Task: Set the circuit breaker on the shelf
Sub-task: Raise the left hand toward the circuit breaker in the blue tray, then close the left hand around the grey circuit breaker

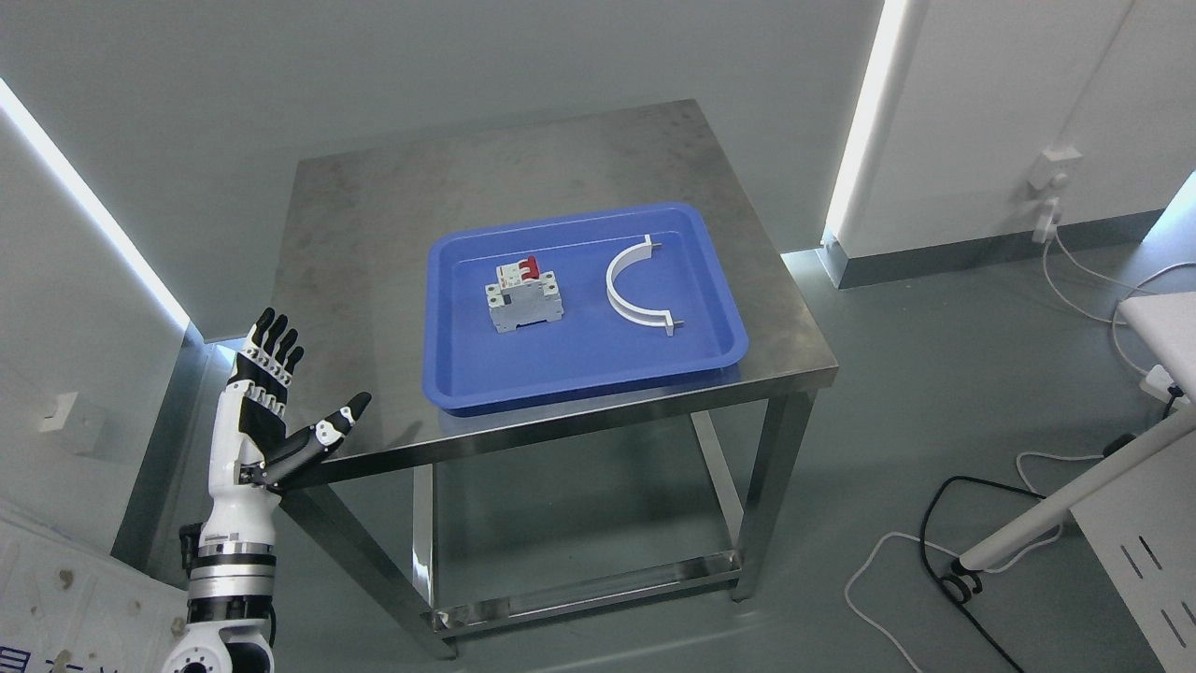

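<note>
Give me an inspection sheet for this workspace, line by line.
Surface: steel table, bare metal around a blue tray.
Job's things: circuit breaker lies in the tray's left half, red switch facing away.
Clutter: white curved clamp in the tray's right half, apart from the breaker.
Robot hands: left robot hand open, raised off the table's left edge, holding nothing; right not in view.
Cables: white and black leads on the floor at right.
Surroundings: wall socket, white panels.

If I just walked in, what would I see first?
The bright blue tray in the middle of the steel table jumps out first. Inside it sit a grey circuit breaker with a red switch on the left and a curved white clamp on the right. At the lower left, the robot's left hand is raised with fingers spread, holding nothing.
</note>
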`<state>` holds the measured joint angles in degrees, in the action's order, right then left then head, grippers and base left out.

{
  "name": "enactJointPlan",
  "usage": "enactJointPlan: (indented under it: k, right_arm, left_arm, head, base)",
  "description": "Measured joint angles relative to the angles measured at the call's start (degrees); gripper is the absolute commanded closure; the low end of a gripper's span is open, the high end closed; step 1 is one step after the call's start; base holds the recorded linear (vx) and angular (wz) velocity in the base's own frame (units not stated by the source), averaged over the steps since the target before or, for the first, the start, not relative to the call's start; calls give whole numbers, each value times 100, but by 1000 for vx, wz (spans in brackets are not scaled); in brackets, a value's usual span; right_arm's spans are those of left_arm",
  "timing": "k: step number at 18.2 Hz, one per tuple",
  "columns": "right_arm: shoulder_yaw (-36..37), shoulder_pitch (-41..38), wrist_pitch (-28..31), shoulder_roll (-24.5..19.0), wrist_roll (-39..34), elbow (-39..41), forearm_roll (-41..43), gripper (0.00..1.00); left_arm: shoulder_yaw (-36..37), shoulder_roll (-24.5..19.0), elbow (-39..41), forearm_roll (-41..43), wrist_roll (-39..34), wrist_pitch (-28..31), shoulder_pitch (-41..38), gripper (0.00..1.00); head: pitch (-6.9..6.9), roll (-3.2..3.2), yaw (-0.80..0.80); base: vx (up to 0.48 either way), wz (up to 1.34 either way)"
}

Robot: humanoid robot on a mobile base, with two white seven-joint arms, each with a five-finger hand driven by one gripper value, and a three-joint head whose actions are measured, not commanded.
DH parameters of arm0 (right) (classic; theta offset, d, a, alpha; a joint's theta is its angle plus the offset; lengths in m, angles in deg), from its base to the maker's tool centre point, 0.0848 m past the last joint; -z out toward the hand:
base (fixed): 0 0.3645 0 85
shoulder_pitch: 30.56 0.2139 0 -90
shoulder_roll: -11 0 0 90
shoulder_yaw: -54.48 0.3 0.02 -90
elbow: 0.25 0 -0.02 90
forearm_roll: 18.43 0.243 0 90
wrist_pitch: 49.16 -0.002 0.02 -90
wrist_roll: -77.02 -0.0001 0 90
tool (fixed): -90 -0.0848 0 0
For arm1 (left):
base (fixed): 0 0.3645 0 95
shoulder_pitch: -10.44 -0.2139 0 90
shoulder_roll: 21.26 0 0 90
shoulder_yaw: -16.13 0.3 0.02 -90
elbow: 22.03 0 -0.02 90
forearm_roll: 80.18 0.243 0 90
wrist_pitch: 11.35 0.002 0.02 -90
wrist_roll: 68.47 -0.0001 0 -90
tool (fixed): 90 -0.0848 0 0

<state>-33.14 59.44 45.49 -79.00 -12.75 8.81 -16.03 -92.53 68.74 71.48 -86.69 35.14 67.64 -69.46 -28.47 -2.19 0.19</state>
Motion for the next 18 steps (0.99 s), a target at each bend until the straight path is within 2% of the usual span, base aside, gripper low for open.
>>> enactJointPlan:
  k: [6, 8, 11, 14, 18]
  right_arm:
    - [0, 0, -1, 0, 19, 0, 1, 0]
    - [0, 0, -1, 0, 21, 0, 1, 0]
    - [0, 0, -1, 0, 12, 0, 2, 0]
    - [0, 0, -1, 0, 4, 0, 2, 0]
    - [0, 0, -1, 0, -3, 0, 3, 0]
  left_arm:
    - [64, -53, -3, 101, 299, -58, 354, 0]
    - [191, -194, -28, 326, 584, 159, 654, 0]
    - [488, -522, -191, 835, 1585, 617, 1399, 0]
    - [828, -832, -506, 1624, 2524, 817, 2291, 0]
    - [1322, -1052, -876, 2430, 2923, 917, 3020, 2]
  head:
    - [0, 0, 0]
    - [0, 0, 0]
    - [0, 0, 0]
    - [0, 0, 0]
    - [0, 0, 0]
  base:
    - [0, -5]
    - [0, 0]
    - [0, 0]
    - [0, 0]
    - [0, 5]
